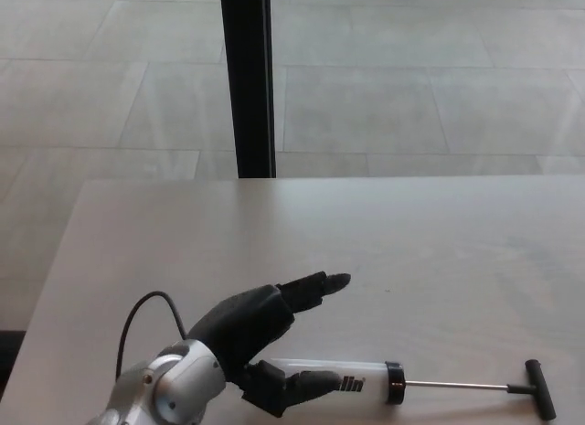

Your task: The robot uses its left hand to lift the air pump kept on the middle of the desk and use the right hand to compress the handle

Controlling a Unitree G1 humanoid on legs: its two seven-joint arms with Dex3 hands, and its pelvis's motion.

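You see the air pump (pixel 352 378) lying flat at the 6 o'clock edge of the desk (pixel 439 251), its translucent barrel pointing to 9 o'clock and its rod ending in a black T-handle (pixel 538 388) at 3 o'clock. The left hand (pixel 265 338) hovers over the barrel's 9 o'clock end with fingers spread, gripping nothing; the thumb covers the printed label, leaving only "lin" legible.
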